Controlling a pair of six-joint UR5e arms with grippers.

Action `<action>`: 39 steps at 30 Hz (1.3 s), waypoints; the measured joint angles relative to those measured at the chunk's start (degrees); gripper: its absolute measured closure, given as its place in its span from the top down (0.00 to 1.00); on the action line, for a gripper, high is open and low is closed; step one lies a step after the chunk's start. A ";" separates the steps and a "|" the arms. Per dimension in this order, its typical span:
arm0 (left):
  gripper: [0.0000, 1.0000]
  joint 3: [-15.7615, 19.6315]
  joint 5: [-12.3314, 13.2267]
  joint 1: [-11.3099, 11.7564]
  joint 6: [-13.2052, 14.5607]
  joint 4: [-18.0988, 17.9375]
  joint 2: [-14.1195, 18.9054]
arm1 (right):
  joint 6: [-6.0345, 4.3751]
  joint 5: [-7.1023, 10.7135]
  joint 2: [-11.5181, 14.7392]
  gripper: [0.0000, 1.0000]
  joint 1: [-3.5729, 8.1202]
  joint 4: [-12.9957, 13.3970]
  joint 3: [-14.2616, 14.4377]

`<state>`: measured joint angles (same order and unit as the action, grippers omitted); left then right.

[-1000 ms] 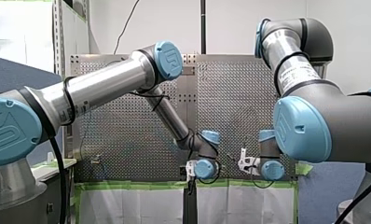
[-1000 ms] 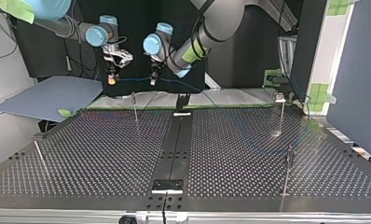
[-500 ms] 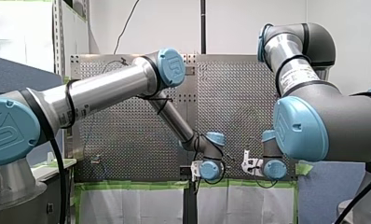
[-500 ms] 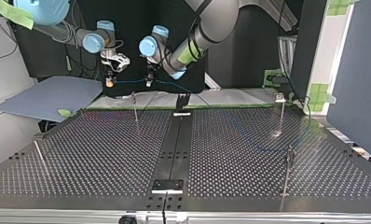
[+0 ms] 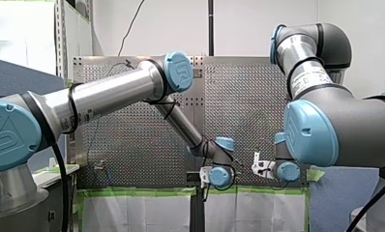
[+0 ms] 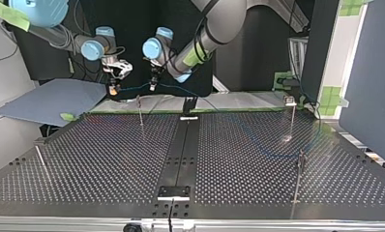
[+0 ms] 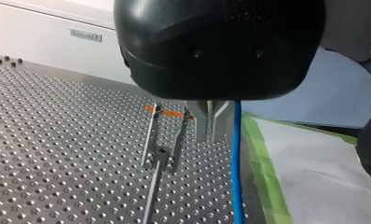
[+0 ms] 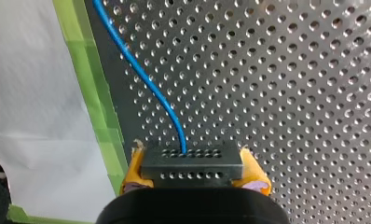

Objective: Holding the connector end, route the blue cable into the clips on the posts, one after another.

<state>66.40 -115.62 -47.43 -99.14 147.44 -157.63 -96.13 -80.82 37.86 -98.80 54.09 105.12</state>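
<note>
My right gripper (image 8: 195, 161) is clamped on the black connector (image 8: 193, 168), with a yellow pad on each side. From it the blue cable (image 8: 141, 74) spans across to my left gripper (image 7: 212, 123), just above the post (image 6: 140, 110) nearest the 2 grippers. I cannot tell whether my left gripper grasps the cable. The step appears to be threading this post's clip. Next, the taut span needs lowering squarely into that clip.
</note>
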 joint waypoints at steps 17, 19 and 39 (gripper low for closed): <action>0.00 -2.70 -0.36 -0.09 -0.05 0.82 -0.85 | 2.22 8.56 -0.02 0.00 3.00 -5.08 -2.32; 0.00 -3.69 -0.28 -0.23 -0.07 1.69 -1.75 | 2.12 9.74 -0.01 0.00 3.15 -5.15 -2.39; 0.00 -10.08 -2.69 -0.67 -1.48 4.39 -4.72 | -0.94 13.45 -0.01 0.00 5.53 -4.65 -3.10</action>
<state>56.32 -118.31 -48.10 -100.62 151.83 -162.35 -97.07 -67.37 37.84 -93.27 49.44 102.02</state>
